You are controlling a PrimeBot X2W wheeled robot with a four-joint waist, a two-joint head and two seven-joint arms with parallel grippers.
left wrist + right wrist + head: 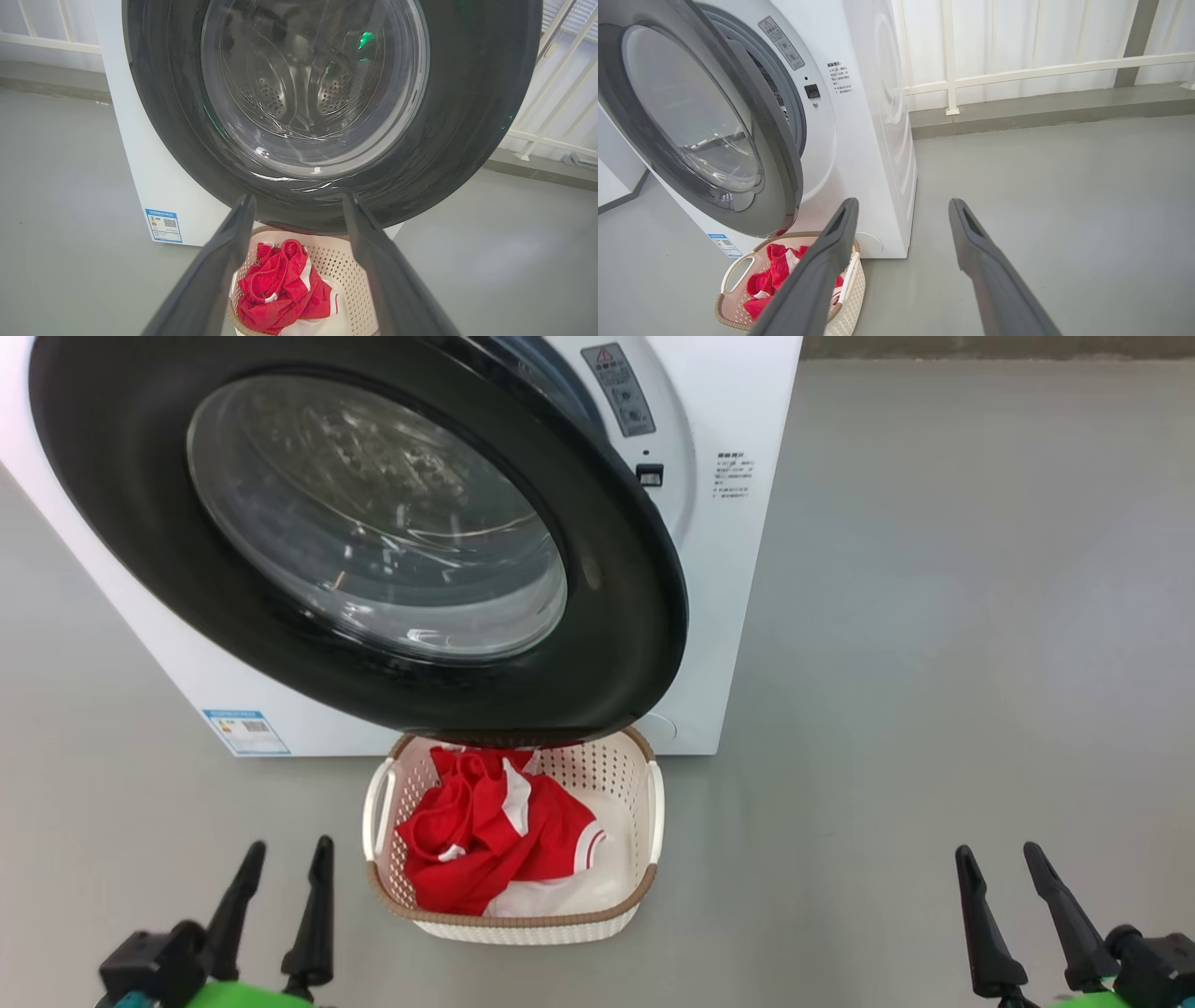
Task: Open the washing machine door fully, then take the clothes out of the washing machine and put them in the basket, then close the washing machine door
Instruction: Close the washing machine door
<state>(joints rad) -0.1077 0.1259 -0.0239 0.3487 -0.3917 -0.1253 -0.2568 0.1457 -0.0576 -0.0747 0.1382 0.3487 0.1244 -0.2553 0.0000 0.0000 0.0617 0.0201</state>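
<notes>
The clothes lie already in the basket, so the step left, as I judge it, is to close the door of the washing machine.

Both grippers are empty. The left gripper has its two fingers spread apart and nothing between them. The right gripper is also open wide and holds nothing.

The door stands half open, ahead of both pairs of jaws and above them. Its lower rim hangs over the far end of the basket. The basket is on the floor between the two grippers, nearer to the left one.

In the left wrist view the door fills the space straight beyond the fingertips, with its flat face turned to them. From the right jaws the door is ahead and to their left, seen at a slant, with the gap to the machine visible behind it. The hinge seems to be on the far left side, so the free edge is the right one.

I think the left arm is better placed for a push. It should go up and forward onto the black rim near the free edge, and it must pass over the basket.
</notes>
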